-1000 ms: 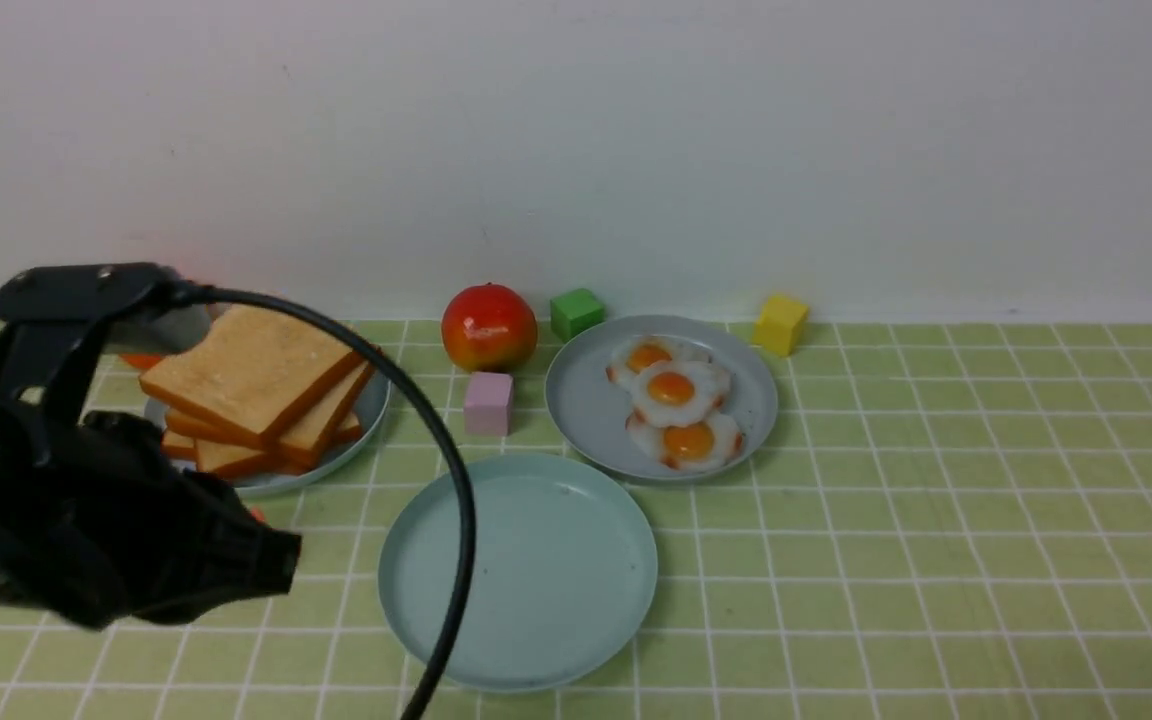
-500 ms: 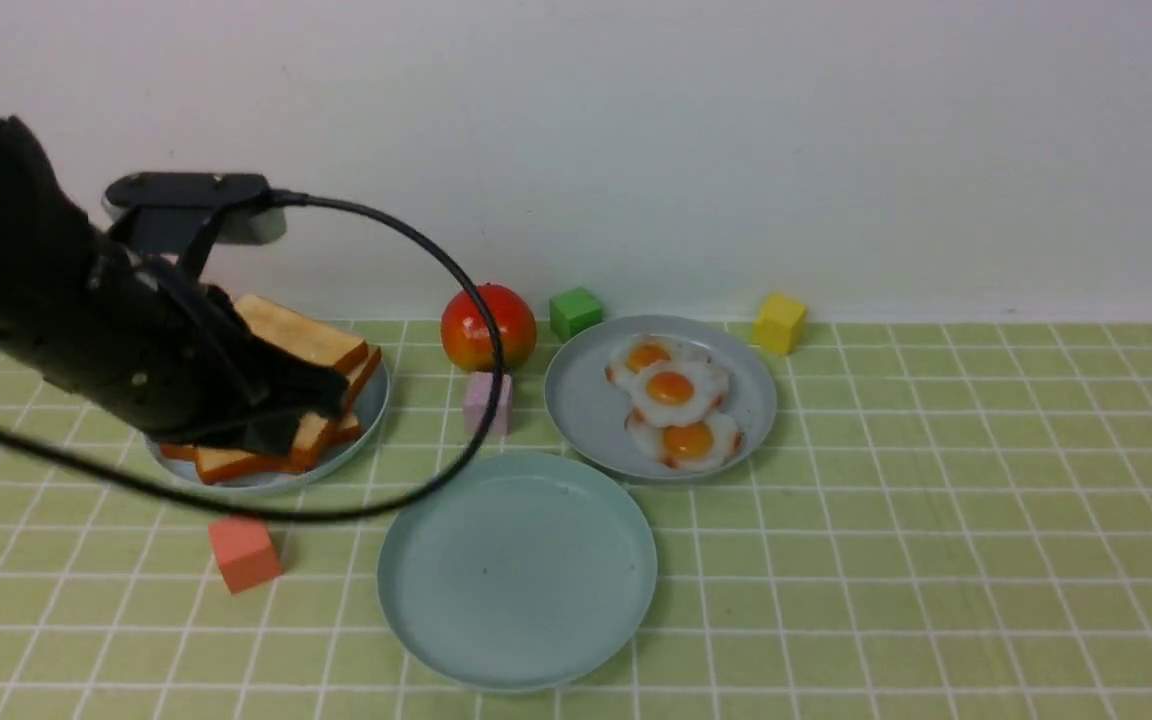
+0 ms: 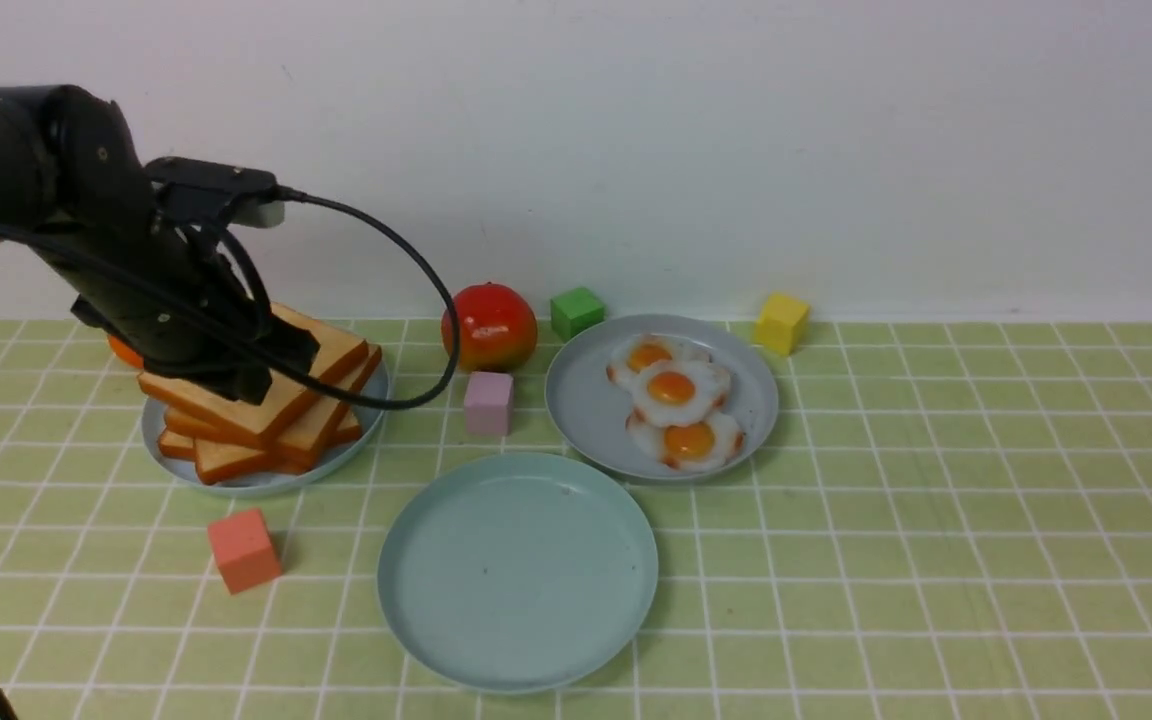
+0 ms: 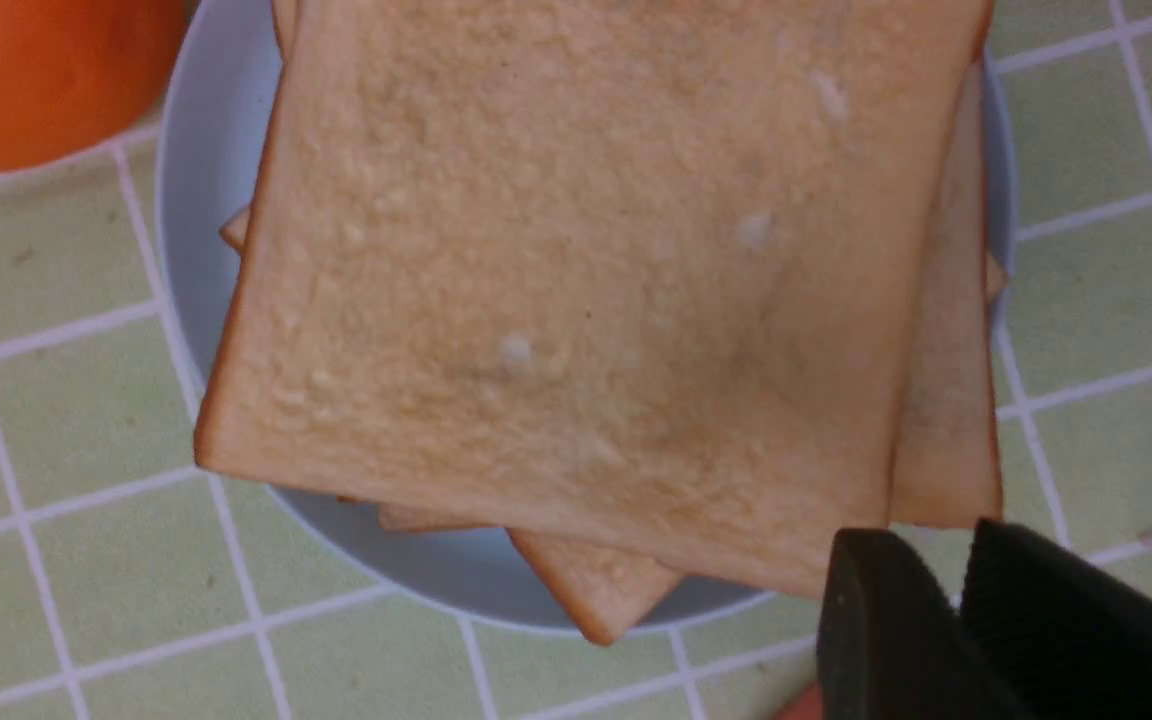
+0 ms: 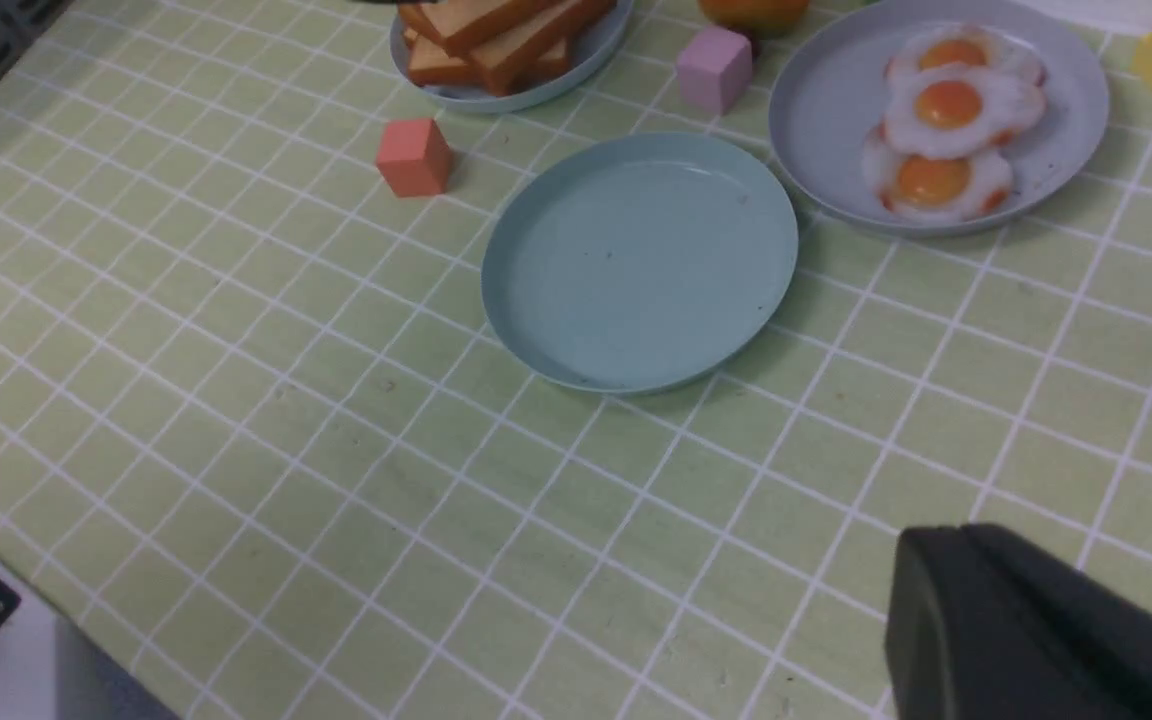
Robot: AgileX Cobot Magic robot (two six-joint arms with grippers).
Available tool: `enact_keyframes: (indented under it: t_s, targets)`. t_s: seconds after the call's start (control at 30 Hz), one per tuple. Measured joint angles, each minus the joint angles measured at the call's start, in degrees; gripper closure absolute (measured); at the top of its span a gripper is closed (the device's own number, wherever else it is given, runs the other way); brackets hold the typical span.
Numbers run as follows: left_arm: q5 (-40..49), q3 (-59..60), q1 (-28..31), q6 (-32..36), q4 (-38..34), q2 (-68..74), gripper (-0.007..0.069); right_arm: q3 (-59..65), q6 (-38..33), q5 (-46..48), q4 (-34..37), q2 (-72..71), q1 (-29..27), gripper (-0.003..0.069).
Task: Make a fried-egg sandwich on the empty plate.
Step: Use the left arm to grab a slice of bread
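Now: left gripper [image 3: 241, 380] hangs low over the toast stack [image 3: 266, 425], fingertips at one edge of the top slice [image 4: 576, 280]. Whether they touch it, I cannot tell. From the left wrist view its two dark fingers [image 4: 876, 630] sit close together with nothing between them; how far apart they stand is unclear.

Empty plate [image 3: 517, 571] lies flat on the table, hollow face up, to the right of the left gripper and nearer the robot, well apart from it. Round, so no long axis and no heading. Nothing on it — no toast, no egg.

Beyond that plate, farther right of the left gripper: three fried eggs [image 3: 676, 400] on a grey-blue plate [image 3: 586, 410].

Right gripper [image 5: 996, 620] is closed, empty as far as shows — the empty plate lies ahead of it.
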Motion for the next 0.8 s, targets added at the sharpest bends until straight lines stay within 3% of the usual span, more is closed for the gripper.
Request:
enact_keyframes:
  t_s: [0.13, 0.23, 0.5, 0.8]
  targets:
    - [-1.8, -0.2, 0.0, 0.4, 1.8, 0.9, 0.0321, 0.0, 0.0, -0.1, -1.1, 0.0, 0.0, 0.0655]
    - [-3.5, -0.2, -0.7, 0.4, 4.1, 1.1, 0.0271, 0.0, 0.0, -0.1, -1.3, 0.0, 0.0, 0.0654]
    - [-7.2, -0.2, -5.2, 0.4, 13.9, 3.1, 0.0253, 0.0, 0.0, -0.5, -1.7, 0.0, 0.1, 0.0650]
    - [-7.5, -0.5, -5.6, 0.4, 16.4, 7.1, 0.0251, 0.2, 0.0, 0.6, -1.7, 0.0, 0.1, 0.0643]
